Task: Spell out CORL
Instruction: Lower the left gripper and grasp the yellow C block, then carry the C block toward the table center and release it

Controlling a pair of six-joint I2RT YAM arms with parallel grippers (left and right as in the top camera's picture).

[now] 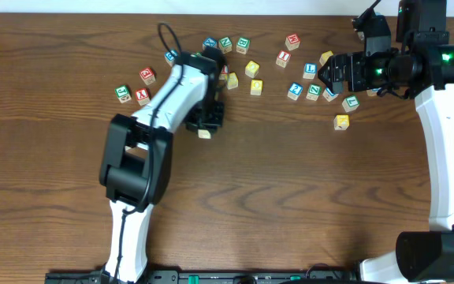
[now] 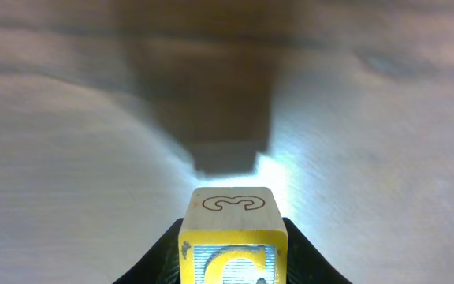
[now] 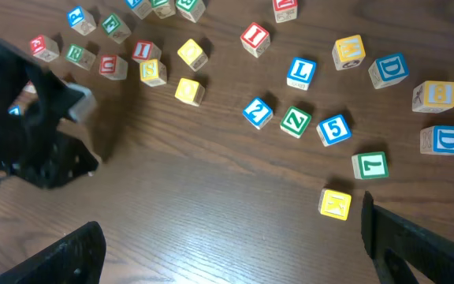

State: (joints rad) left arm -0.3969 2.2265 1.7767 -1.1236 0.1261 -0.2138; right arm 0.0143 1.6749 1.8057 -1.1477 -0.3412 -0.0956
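My left gripper is shut on a wooden cube with a yellow-edged face carrying a yellow C and a wood side with a carved outline. It holds the cube just above bare table, below the cube cluster; the cube shows pale at the fingertips in the overhead view. My right gripper is open and empty and hovers over the right-hand cluster. The white-faced blue L cube lies beyond it, also in the overhead view. A cube with a green letter, perhaps R, lies far left. Plain yellow-topped cubes lie mid-cluster.
Several other letter and number cubes are scattered along the table's far half: red I, green Z, blue 5, green 7, yellow K. A small group lies far left.
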